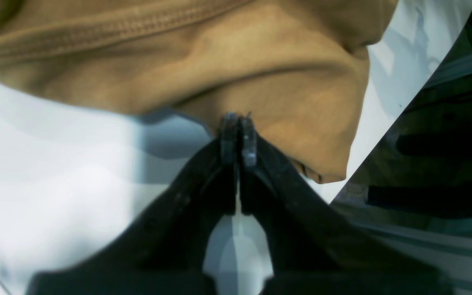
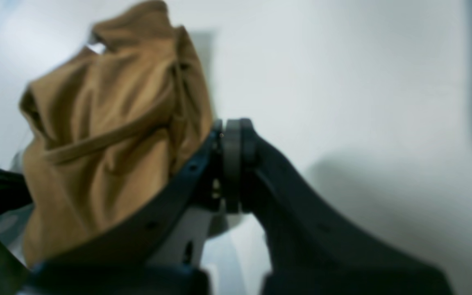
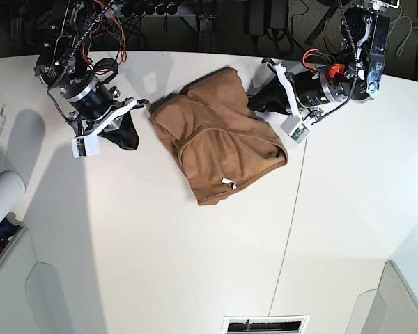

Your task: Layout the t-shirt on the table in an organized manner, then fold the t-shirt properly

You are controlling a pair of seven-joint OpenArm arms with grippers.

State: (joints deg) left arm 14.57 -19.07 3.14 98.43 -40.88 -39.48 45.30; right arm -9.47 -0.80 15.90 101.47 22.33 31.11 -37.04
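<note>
The tan-brown t-shirt lies crumpled on the white table, its small white tag near its front edge. My left gripper is at the shirt's upper right edge. In the left wrist view it is shut, the tips closed on nothing above the edge of the t-shirt. My right gripper sits just left of the shirt. The right wrist view shows it shut with nothing seen between the pads, the bunched t-shirt against its left finger.
A thin dark seam crosses the table. Light grey moulded panels sit at the near corners, and a white roll lies at the left edge. The table's edge and a dark frame are close to the left gripper.
</note>
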